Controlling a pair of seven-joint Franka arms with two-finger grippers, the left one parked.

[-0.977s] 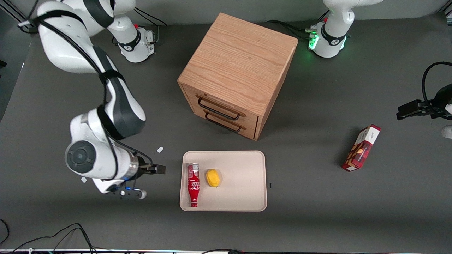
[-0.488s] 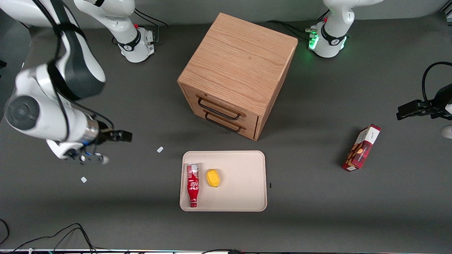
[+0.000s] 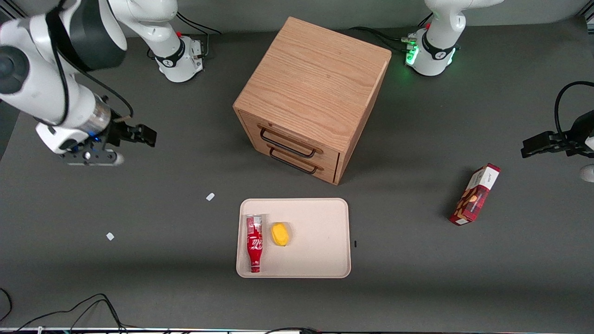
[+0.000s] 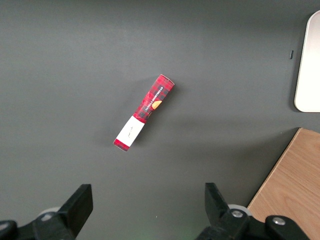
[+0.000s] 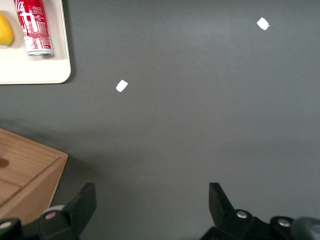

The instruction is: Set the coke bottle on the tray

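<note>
Coke bottle (image 3: 254, 243) lies flat on tray (image 3: 320, 260), by edge toward working arm's end, lemon (image 3: 280, 234) just beside it. Drawer cabinet (image 3: 312, 95) farther from front camera than tray. Snack box (image 3: 474, 194) toward parked arm's end. Gripper (image 3: 147, 135) up over bare table, well apart from tray, fingers spread

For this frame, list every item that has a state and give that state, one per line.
coke bottle: lying on its side on the tray.
tray: flat on the table, holding bottle and lemon.
lemon: on the tray beside the bottle.
drawer cabinet: both drawers shut.
snack box: on the table toward the parked arm's end.
gripper: open, empty, over the table.
</note>
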